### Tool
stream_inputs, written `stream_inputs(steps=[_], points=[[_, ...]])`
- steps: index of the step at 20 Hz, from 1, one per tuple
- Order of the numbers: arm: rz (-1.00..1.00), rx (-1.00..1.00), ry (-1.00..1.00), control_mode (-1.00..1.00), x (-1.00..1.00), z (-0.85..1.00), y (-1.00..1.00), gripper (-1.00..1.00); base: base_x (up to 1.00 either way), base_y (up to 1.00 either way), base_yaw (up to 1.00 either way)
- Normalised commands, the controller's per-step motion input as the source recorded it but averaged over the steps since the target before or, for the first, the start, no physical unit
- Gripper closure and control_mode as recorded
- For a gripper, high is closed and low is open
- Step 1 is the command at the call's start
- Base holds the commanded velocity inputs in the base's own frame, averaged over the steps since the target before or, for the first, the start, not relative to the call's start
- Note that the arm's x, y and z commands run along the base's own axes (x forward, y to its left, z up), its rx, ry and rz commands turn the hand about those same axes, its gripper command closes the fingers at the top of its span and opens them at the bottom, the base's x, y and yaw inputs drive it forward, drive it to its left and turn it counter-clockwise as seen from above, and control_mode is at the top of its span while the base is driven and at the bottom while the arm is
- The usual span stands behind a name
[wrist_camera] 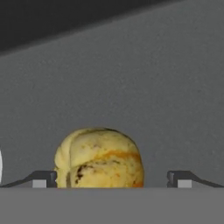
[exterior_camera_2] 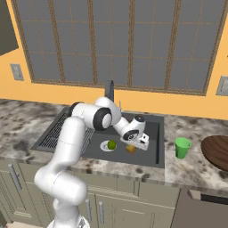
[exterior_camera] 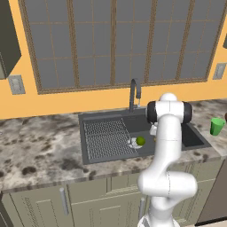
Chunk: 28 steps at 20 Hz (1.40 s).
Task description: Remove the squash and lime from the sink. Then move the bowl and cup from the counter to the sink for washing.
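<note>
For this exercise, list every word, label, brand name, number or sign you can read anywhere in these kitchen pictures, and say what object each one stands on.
There is no readable text in any view.
The squash shows only yellow and orange mottling, no label.
The lime, cup and bowl are plain.
The sink carries no brand mark.
The grey wall plates beside the window are blank.

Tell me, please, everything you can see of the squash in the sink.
The squash is a small, roundish, pale yellow lump with orange streaks, dark blotches and faint lobes. It sits on the dark grey floor of the sink, right of the lime in the right base view. The open end effector has a fingertip on either side of it; neither visibly touches it.
</note>
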Motion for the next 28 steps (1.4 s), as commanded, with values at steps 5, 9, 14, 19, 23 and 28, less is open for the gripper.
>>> stream_inputs(steps=[5, 9, 14, 19, 23, 28], points=[[-0.03, 0.05, 0.0, -1.0, -0.14, -0.06, 0.1, -1.0, 0.0, 0.0, 0.0], [-0.04, 0.05, 0.0, -1.0, -0.11, -0.04, 0.13, -1.0, 0.0, 0.0, 0.0], [-0.01, 0.01, 0.0, -1.0, 0.03, -0.14, 0.17, -1.0, 0.0, 0.0, 0.0], [0.0, 0.0, -0.05, -1.0, 0.14, -0.18, 0.11, 1.0, 0.0, 0.0, 0.0], [0.0, -0.01, -0.07, -1.0, 0.18, -0.15, 0.0, 1.0, 0.0, 0.0, 0.0], [0.0, 0.0, -0.01, -1.0, 0.09, -0.17, -0.04, 1.0, 0.0, 0.0, 0.0]])
